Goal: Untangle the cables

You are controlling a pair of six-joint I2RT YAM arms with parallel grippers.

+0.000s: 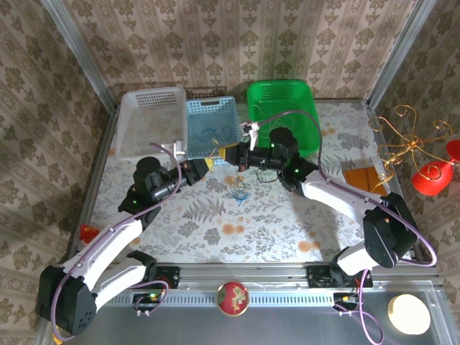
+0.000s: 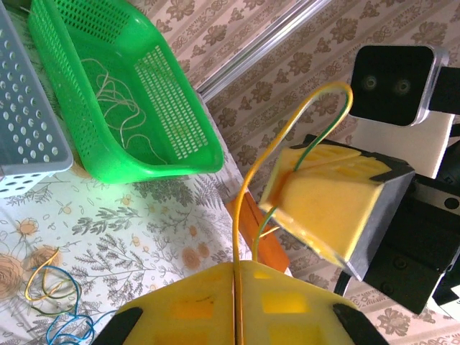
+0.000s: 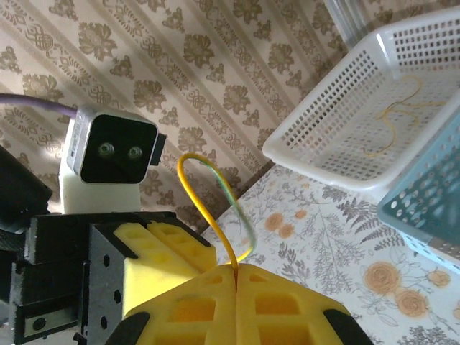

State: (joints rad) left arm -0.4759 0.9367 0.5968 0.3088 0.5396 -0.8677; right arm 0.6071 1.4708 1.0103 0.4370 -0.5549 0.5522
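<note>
Foam pads, yellow, blocky and dimpled with square pockets, on the fingers of both grippers. Left gripper (image 2: pixel 236 280): pressed shut, with a thin yellow wire (image 2: pixel 239 230) pinched in the seam between the pads. Right gripper (image 3: pixel 236 277): likewise closed flat, nipping the same wire. Between the two, held up in the air as a smooth, narrow arch, glossy, yellow on one leg and greenish on the other. Both grippers close together over the middle of the table (image 1: pixel 273 230), just in front of the blue basket (image 1: pixel 212 122).

Below them, on the leaf-and-flower printed cloth: loose tangle (image 1: pixel 239 188) of fine wires, yellow, green and blue, in slack curls.

Along the back, side by side:
- white basket (image 1: pixel 151 118), rectangular, of perforated plastic, with a pale yellowish wire squiggled inside
- blue basket, with similar hole-punched walls
- green basket (image 1: pixel 284 108), with slotted mesh sides and rounded corners, holding whitish wires in loose loops

Off to the right: stiff gold wire stand (image 1: pixel 405 141) with curled arms and glossy red ornaments (image 1: pixel 431 178), and an orange block (image 1: pixel 357 177) near it. On the metal ledge at the near edge: round red patterned ball (image 1: pixel 232 297) and pale disc (image 1: pixel 408 313).
</note>
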